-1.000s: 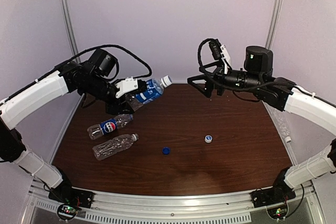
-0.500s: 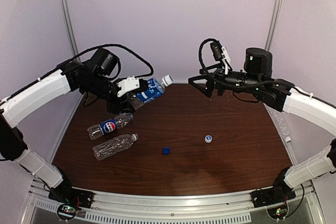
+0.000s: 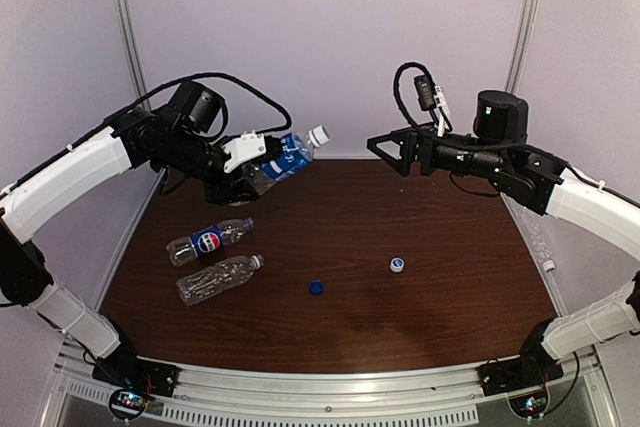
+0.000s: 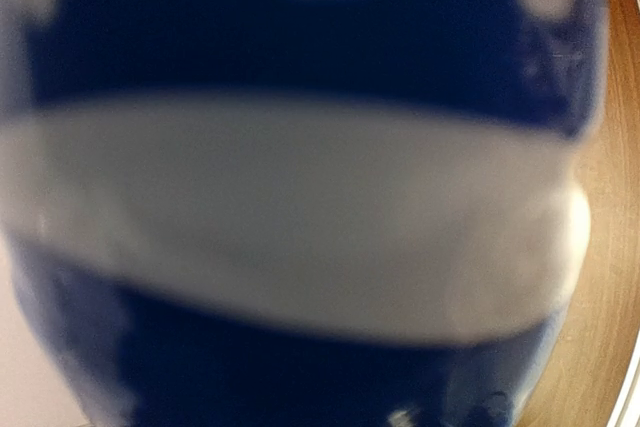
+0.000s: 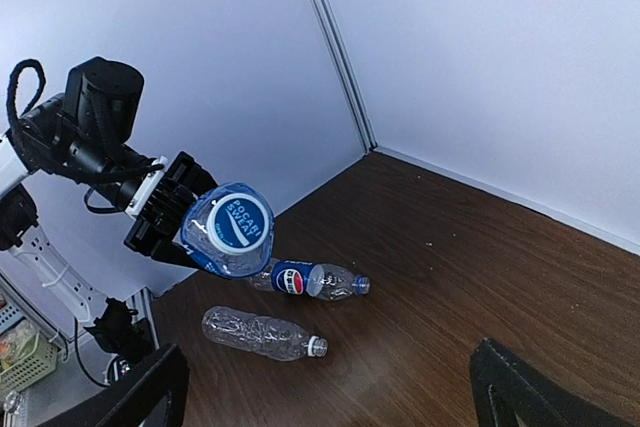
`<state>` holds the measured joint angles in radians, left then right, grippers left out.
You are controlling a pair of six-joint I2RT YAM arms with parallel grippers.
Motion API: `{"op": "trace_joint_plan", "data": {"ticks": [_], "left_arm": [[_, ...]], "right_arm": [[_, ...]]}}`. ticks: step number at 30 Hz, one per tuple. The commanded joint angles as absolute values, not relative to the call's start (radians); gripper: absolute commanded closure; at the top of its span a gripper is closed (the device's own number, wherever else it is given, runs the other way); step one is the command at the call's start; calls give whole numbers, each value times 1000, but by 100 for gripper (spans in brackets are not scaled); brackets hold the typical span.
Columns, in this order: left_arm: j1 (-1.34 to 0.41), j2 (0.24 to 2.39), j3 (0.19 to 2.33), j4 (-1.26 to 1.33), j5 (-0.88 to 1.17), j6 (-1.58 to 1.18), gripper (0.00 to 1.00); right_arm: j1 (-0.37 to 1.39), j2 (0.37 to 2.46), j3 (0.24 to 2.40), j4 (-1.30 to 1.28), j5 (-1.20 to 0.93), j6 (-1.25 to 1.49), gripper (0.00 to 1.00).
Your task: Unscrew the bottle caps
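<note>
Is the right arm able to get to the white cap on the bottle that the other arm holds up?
Probably yes. The cap of the bottle points toward the right tool, whose jaws stand wide open, with only empty air between them.

The left arm [image 3: 60,182] and right arm [image 3: 595,205] have smooth white shells on their long links, with black cylindrical motor housings [image 3: 497,112] at the joints. Thin black cables [image 3: 240,97] loop over each wrist. The left claw [image 3: 255,173] carries a white bracket [image 3: 243,150]. The right claw [image 3: 386,154] is black and angular. The black bases [image 3: 135,372] show tiny lights, apparently green and red.
</note>
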<state>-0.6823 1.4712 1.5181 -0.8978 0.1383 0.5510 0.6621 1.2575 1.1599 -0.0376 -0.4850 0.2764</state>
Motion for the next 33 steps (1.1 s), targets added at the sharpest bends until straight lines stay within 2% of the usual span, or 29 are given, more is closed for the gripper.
{"op": "trace_joint_plan", "data": {"ticks": [1,7,13,17,19,25,28,30,33], "left_arm": [[-679,1465,1542,-835,117,543,59],[-712,1446,1510,-798,23,583,60],[-755,1442,1494,-759,-103,625,61],[-812,1452,1492,-735,-180,668,61],[-822,1461,1506,-735,-183,670,61],[-826,1464,1508,-736,-184,668,61],[-835,1467,1508,-735,-187,673,61],[-838,1469,1509,-736,-187,675,61],[-839,1468,1505,-734,-192,676,61]], "right_arm": [[658,1192,1128,-45,-431,353,1],[658,1207,1125,-6,-534,491,6],[680,1272,1148,169,-625,640,7],[723,1375,1282,46,-587,599,16],[733,1403,1327,8,-580,585,17],[736,1385,1292,6,-567,586,18],[737,1397,1290,7,-572,581,23],[736,1408,1291,7,-592,584,31],[736,1417,1295,7,-599,587,33]]}}
